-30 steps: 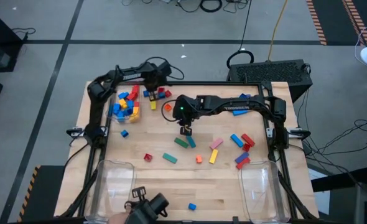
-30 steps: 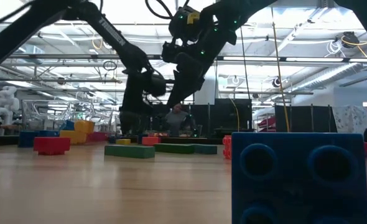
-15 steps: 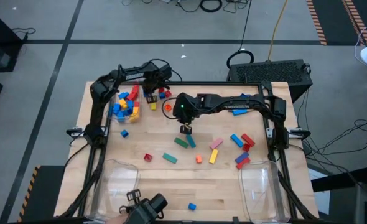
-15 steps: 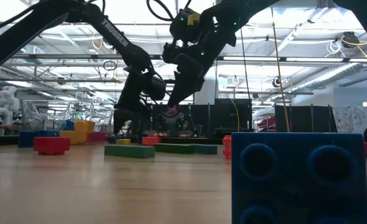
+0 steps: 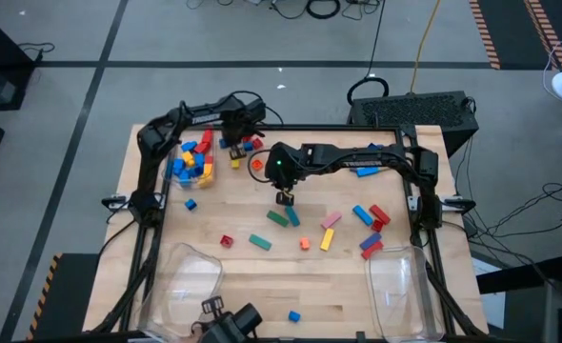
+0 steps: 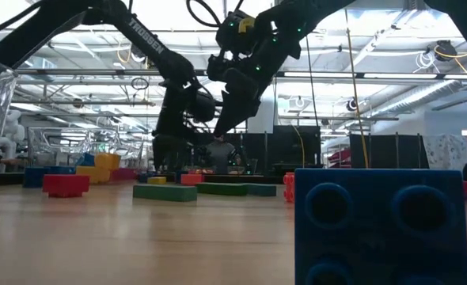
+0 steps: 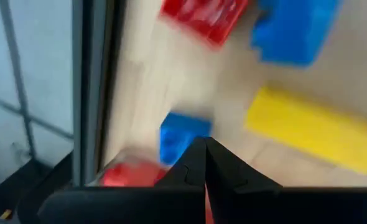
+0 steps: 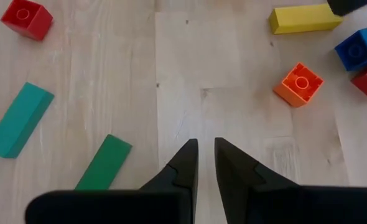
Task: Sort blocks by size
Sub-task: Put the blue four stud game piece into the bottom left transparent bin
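Blocks lie scattered over the wooden table (image 5: 262, 276), with a pile (image 5: 190, 160) at the far left. My left gripper (image 5: 231, 133) is shut, just right of that pile. In its wrist view the fingertips (image 7: 203, 155) point down beside a small blue block (image 7: 182, 135), with a yellow bar (image 7: 314, 127) close by. My right gripper (image 5: 284, 198) hovers mid-table. Its fingers (image 8: 206, 155) stand a narrow gap apart over bare wood, nothing between them. A green bar (image 8: 104, 163), a teal bar (image 8: 18, 121) and an orange cube (image 8: 300, 84) lie around it. My left gripper's shut fingertips come from above and stand at the near edge of the small blue block (image 7: 196, 134). I cannot tell whether they touch it.
Clear bins stand at the near left (image 5: 181, 281) and near right (image 5: 400, 286). A dark device (image 5: 229, 324) sits at the near edge. A blue block (image 6: 380, 226) fills the low view's foreground. More blocks (image 5: 362, 224) lie right of centre. The table's dark far rail (image 7: 93, 93) runs beside my left gripper.
The clear bin at the near left has tipped and shifted toward the table's middle. Its rim now shows at the left of the low view. The dark device at the near edge has moved with it. Both grippers stay about where they were.
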Robot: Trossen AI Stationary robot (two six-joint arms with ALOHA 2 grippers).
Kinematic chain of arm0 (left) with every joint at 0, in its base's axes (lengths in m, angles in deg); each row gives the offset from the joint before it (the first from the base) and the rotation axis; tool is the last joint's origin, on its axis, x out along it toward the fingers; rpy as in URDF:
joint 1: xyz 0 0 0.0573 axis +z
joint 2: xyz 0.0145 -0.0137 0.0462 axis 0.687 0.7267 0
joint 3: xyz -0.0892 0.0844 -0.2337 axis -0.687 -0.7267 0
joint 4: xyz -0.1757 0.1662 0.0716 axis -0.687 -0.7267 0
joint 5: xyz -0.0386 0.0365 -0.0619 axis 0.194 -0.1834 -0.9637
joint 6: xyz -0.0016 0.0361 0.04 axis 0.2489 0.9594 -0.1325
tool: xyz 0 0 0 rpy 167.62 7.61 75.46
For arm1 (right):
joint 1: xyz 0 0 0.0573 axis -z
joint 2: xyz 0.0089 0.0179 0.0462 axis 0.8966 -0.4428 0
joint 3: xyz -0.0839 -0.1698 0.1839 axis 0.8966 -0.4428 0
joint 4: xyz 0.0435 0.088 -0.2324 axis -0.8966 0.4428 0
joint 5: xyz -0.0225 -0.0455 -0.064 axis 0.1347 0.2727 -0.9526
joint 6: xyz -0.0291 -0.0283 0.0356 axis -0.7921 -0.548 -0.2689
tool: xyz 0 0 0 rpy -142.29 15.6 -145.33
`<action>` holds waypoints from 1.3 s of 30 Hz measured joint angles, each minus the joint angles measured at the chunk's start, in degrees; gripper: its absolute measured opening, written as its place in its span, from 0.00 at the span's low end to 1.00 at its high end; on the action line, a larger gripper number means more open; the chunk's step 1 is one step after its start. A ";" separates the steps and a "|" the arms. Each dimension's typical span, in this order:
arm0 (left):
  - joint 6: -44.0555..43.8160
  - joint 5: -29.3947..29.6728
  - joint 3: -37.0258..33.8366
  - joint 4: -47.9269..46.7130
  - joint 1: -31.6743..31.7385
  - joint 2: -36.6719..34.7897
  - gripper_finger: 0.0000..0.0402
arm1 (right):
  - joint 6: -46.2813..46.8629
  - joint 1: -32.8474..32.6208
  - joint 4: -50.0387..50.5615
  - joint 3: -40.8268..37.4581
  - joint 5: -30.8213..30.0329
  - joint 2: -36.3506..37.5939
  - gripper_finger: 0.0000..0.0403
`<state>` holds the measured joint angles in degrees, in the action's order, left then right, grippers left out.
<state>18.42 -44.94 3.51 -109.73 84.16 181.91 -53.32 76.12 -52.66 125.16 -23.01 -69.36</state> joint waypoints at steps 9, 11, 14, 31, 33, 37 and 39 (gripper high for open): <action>-2.28 -3.47 3.81 0.75 -2.17 -0.26 0.09 | 0.48 -0.21 3.36 0.02 3.44 4.01 0.09; -2.93 -4.44 4.14 -1.13 -1.41 -0.14 0.18 | 0.26 -0.48 4.51 0.02 4.52 4.76 0.09; -4.20 -5.36 4.35 -3.78 -0.31 0.50 0.34 | -0.03 -0.59 8.06 0.02 4.62 6.04 0.09; -0.81 5.77 15.40 -15.67 0.66 14.23 0.78 | 1.27 -2.30 14.82 0.04 3.95 11.60 0.09; 0.03 5.76 15.51 -17.90 0.90 14.28 0.78 | 0.74 -2.40 15.52 0.04 3.91 11.60 0.09; -0.14 5.15 15.51 -20.20 1.86 14.23 0.78 | 0.18 -2.38 15.54 0.04 3.93 11.58 0.09; 0.50 5.13 15.51 -20.15 2.44 14.17 0.76 | 0.07 -2.36 15.46 0.04 3.93 11.58 0.09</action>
<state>18.93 -39.81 19.02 -129.88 86.61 196.08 -53.25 73.76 -37.20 125.21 -19.08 -57.78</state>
